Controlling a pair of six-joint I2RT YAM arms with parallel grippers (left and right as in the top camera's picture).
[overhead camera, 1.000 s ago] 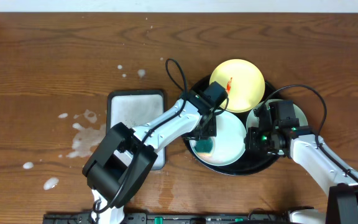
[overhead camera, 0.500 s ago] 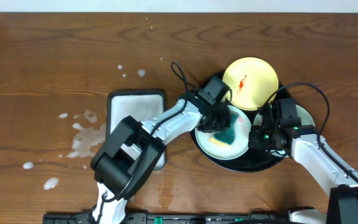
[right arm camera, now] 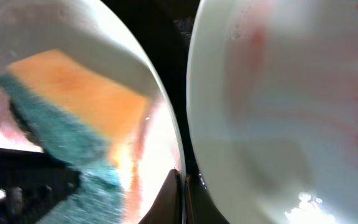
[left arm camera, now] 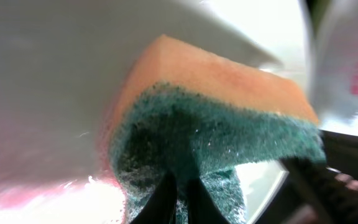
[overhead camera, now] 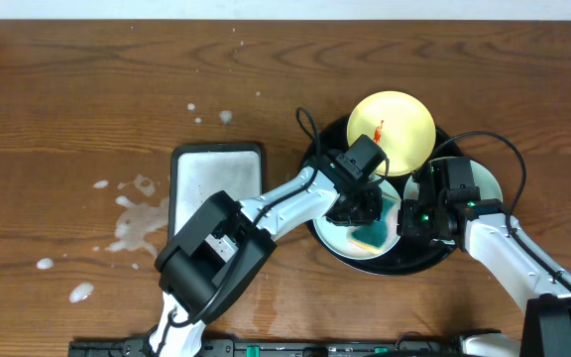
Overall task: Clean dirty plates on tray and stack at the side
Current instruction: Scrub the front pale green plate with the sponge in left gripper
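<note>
Since half second ago: left end effector [overhead camera: 363, 210] with sponge [overhead camera: 371, 236] shifts from mint plate [overhead camera: 337, 238] centre toward its right part. End effector clamped on sponge, green face up, long axis crosswise to fingers. Plates flat in black tray [overhead camera: 404, 264], right of surface middle. Yellow plate [overhead camera: 406, 141] at far side. Right end effector [overhead camera: 411, 214] at mint plate rim, grip unclear.
</note>
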